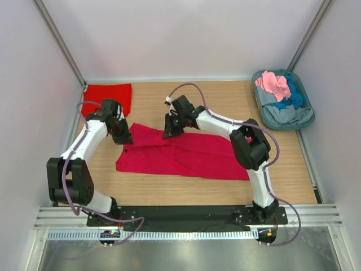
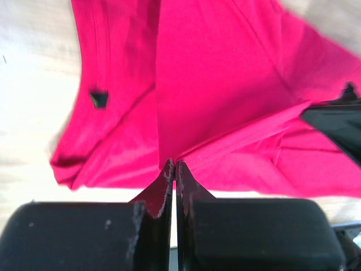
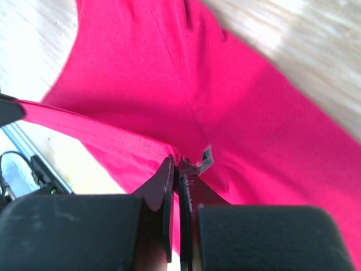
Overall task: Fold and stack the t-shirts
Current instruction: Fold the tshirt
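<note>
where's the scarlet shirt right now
Top view: the scarlet shirt lies in the table's far left corner, just beyond the left claw, with the crimson shirt nearer the middle.

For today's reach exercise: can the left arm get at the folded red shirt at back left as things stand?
Probably not yet. The red shirt lies close, nothing between, but the left gripper is shut on the crimson shirt and would have to let go first.
</note>
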### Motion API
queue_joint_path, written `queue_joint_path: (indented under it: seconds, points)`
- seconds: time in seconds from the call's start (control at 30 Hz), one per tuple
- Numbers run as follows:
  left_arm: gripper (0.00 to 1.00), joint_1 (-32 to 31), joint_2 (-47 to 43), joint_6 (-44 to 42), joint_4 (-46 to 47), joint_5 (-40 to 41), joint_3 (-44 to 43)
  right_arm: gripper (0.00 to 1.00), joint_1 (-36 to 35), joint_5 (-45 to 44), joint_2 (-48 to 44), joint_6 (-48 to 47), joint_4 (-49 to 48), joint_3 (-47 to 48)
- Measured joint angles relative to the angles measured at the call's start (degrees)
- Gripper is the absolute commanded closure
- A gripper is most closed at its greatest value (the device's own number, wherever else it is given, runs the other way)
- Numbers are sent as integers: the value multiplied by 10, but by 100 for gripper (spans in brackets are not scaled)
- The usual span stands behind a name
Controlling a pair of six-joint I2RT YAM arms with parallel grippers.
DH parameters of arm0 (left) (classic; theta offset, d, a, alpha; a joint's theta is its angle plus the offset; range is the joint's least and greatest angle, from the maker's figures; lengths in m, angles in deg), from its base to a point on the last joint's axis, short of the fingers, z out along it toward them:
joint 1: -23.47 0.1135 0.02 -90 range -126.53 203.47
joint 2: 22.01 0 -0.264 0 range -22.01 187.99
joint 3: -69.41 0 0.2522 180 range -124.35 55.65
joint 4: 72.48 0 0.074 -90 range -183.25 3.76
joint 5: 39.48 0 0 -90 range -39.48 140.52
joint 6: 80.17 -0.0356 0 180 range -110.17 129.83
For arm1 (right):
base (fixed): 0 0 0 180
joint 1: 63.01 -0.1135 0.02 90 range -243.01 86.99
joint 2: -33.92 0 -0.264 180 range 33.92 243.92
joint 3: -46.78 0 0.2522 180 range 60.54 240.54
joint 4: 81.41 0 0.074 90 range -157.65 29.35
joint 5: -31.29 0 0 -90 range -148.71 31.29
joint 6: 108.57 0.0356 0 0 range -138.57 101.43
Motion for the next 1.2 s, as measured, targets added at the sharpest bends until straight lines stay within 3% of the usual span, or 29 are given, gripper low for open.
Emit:
queue_joint_path:
  seconds: [0.5,0.67,0.77,1.0,1.2]
  points:
    - [100,-29,-37,32,-71,20,57,99,-14,23,-49,-3,-16,-93]
    - [99,-29,-5,32,-79,38,60,91,-21,30,-55,-6,-19,-124]
    - [93,-30,3,34,-82,48,61,84,-23,35,-66,-8,-21,-141]
    - [63,-30,16,46,-156,130,47,64,-33,28,-123,-20,-16,-209]
    - [57,-30,27,51,-138,118,-7,63,-34,-22,-162,-10,14,-220]
